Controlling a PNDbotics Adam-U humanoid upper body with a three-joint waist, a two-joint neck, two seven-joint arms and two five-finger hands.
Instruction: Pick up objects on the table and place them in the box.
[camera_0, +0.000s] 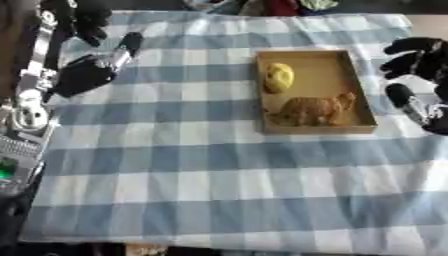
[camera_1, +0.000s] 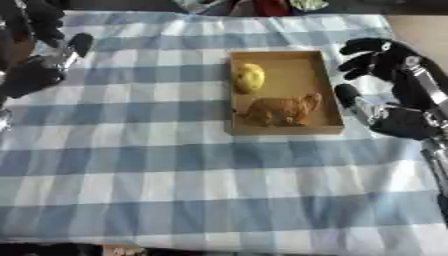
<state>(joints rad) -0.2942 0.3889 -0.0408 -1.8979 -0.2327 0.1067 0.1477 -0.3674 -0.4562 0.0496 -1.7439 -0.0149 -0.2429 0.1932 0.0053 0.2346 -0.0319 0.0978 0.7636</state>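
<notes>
A shallow wooden box (camera_0: 363, 95) lies on a blue-and-white checked tablecloth (camera_0: 219, 170), toward the far right part of the cloth. Inside the box, a yellow rounded object (camera_0: 278, 77) rests against the left wall in the far half; what it is cannot be told. Nearer the front wall of the box stands a brown toy animal (camera_0: 312, 110), its head toward the right wall, its body spanning most of the box's width. The two objects are near each other but apart.

The left hand (camera_0: 85, 75) hovers well to the left of the box, over the far left part of the cloth; its fingers are relaxed and spread, one silver-and-black finger pointing toward the far edge, and it holds nothing. The right hand (camera_1: 389, 62) is just beside the right wall of the box, outside it; its fingers are spread wide and lightly bent, the thumb pointing toward the box, and it holds nothing.

The cloth in front of the box, toward the robot, carries no object that can be made out. Beyond the far edge of the cloth lie some coloured items (camera_1: 273, 6), too blurred to identify.
</notes>
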